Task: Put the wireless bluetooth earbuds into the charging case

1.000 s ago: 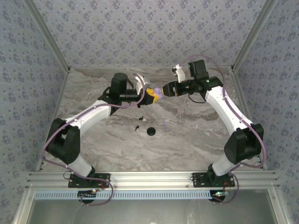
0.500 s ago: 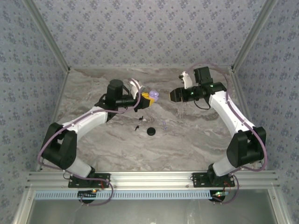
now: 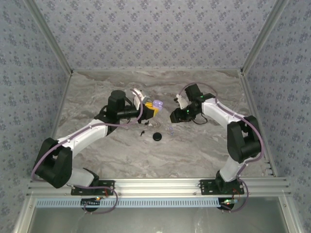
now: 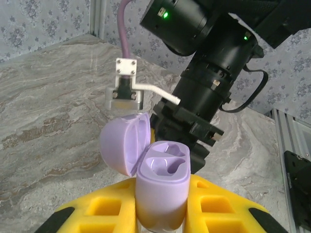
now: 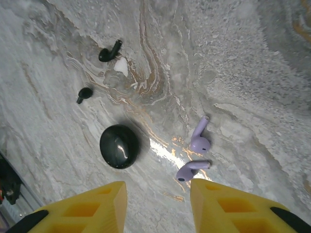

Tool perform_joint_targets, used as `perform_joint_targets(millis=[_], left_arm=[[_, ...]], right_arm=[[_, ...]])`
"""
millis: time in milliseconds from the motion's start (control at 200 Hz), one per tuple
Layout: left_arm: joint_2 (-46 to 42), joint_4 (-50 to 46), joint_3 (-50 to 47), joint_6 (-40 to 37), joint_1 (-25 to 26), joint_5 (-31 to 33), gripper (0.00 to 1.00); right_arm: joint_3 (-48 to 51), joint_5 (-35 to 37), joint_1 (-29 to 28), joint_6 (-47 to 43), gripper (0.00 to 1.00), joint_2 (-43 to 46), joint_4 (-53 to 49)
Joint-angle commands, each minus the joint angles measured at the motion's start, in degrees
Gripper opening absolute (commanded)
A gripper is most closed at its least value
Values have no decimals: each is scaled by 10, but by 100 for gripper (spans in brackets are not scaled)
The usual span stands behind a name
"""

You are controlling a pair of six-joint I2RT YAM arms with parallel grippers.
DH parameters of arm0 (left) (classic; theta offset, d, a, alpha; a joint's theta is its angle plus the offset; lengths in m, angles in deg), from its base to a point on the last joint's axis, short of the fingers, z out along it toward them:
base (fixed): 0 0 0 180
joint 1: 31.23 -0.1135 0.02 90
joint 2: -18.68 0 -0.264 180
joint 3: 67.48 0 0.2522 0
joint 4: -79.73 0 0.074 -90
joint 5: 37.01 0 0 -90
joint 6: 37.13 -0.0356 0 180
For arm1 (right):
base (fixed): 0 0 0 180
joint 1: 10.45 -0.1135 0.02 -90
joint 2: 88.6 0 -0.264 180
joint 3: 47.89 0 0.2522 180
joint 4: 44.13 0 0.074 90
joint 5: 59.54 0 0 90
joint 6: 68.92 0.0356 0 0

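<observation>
My left gripper [image 4: 163, 216] is shut on a lilac charging case [image 4: 163, 187] held upright, its lid [image 4: 124, 145] hinged open and both sockets bare. Seen from above, that case [image 3: 158, 104] hangs over the table's middle. Two lilac earbuds [image 5: 199, 138] [image 5: 192, 170] lie on the marble just ahead of my right gripper [image 5: 158, 204], which stands open above them with nothing between its yellow fingers. To their left sits a shut black round case [image 5: 119, 146], and beyond it lie two black earbuds [image 5: 110, 51] [image 5: 84, 94].
The right arm's wrist [image 4: 204, 102] hangs close behind the lilac case in the left wrist view. From above, the black case [image 3: 157, 137] sits centre front, with aluminium frame rails and patterned walls around the marble table [image 3: 204, 145].
My right gripper has drawn away from the lilac case, swung down and toward the near side over the lilac earbuds, its jaws narrowing. The left gripper, still holding the case, shifted slightly left.
</observation>
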Motion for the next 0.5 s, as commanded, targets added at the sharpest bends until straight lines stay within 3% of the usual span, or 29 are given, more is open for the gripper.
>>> perform_joint_targets(millis=[0, 495], left_arm=[[-24, 20, -9, 8, 5, 15, 21], [-49, -7, -21, -10, 5, 31, 21]], right_arm=[[2, 30, -17, 10, 40, -21, 6], [1, 91, -44, 22, 39, -81, 24]])
